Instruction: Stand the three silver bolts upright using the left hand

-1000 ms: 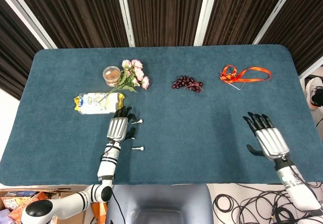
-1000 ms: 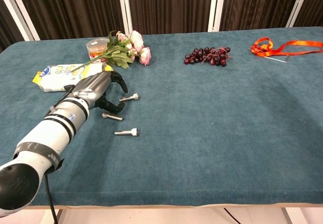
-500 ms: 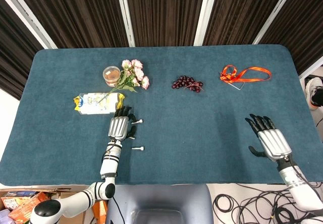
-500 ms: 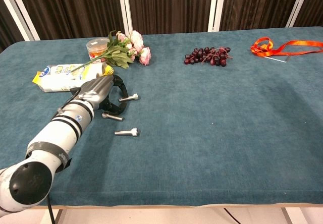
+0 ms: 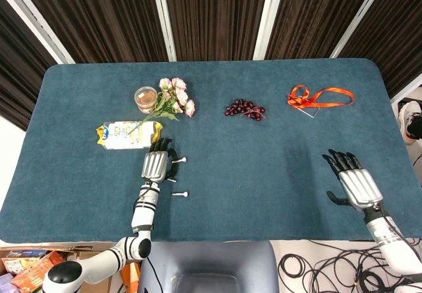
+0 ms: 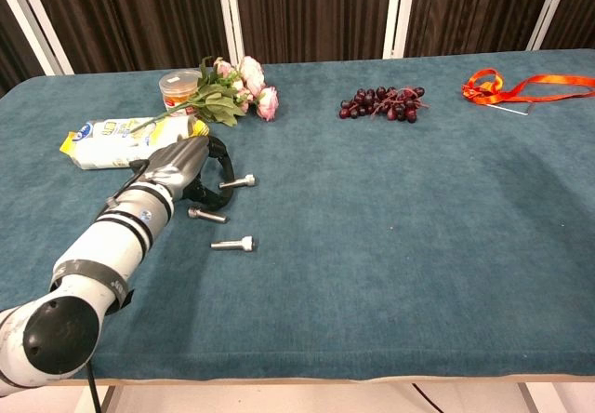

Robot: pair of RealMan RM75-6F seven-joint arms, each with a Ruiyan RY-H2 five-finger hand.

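Three silver bolts lie flat on the blue table. The far bolt (image 6: 238, 181) (image 5: 179, 159) lies between my left hand's thumb and fingertip. Beside the thumb is the middle bolt (image 6: 206, 215), and the near bolt (image 6: 233, 243) (image 5: 179, 193) lies apart, toward the front edge. My left hand (image 6: 181, 166) (image 5: 155, 165) hovers low over the cloth left of the bolts, finger and thumb closing on the far bolt. My right hand (image 5: 353, 177) hovers near the table's front right, fingers spread and empty; the chest view does not show it.
A white and yellow packet (image 6: 116, 141) lies just behind the left hand. Pink flowers (image 6: 237, 92) and a small jar (image 6: 178, 87) sit further back. Dark grapes (image 6: 383, 102) are at centre back, an orange ribbon (image 6: 516, 87) at back right.
The right hand has drifted a little toward the front right edge. The left hand has shifted slightly forward and stays beside the bolts; the bolts have not moved.
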